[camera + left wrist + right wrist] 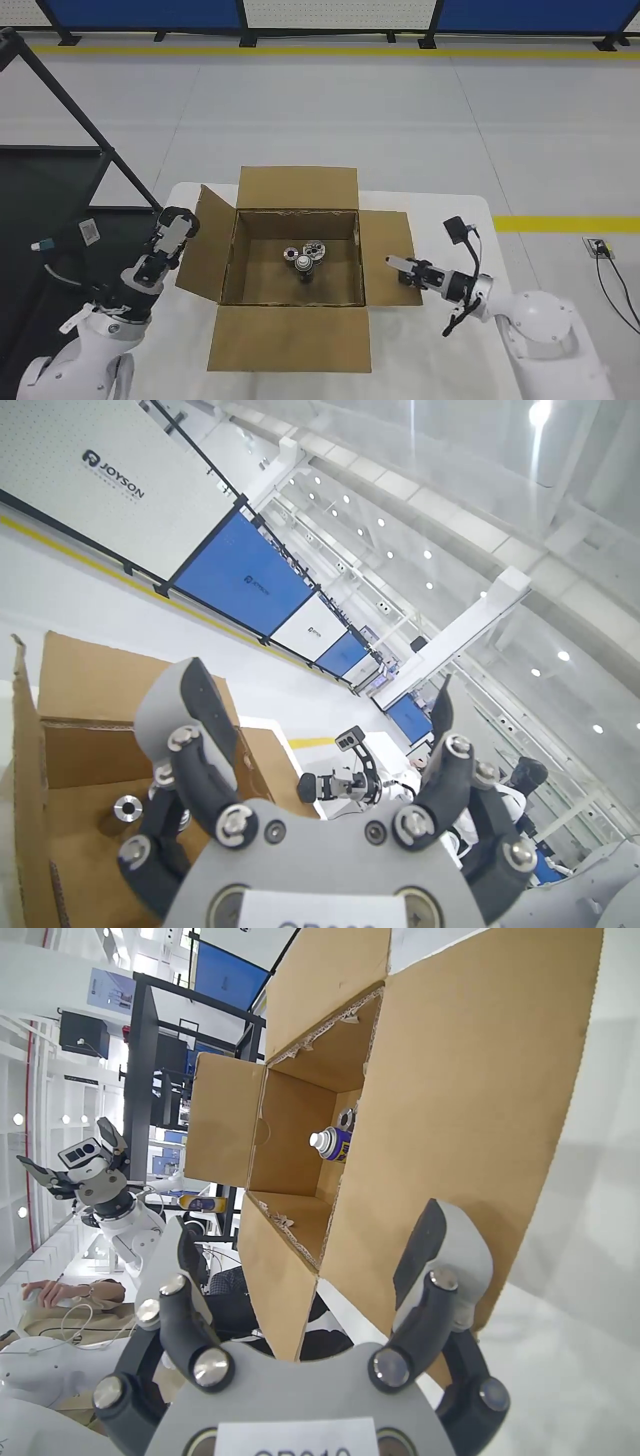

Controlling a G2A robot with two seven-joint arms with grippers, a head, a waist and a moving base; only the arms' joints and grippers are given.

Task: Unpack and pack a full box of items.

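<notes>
The open cardboard box (298,188) sits mid-table between the arms, a spray can (327,1144) and metal parts (315,249) on its floor. The left gripper (180,218) hangs just beside the left flap, the right gripper (393,263) over the right flap, both spread wide and empty

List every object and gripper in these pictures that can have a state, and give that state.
Cardboard box: open, all four flaps folded out.
Spray can: standing upright inside the box.
Metal parts: on the box floor beside the spray can.
Left gripper: open, empty.
Right gripper: open, empty.
</notes>
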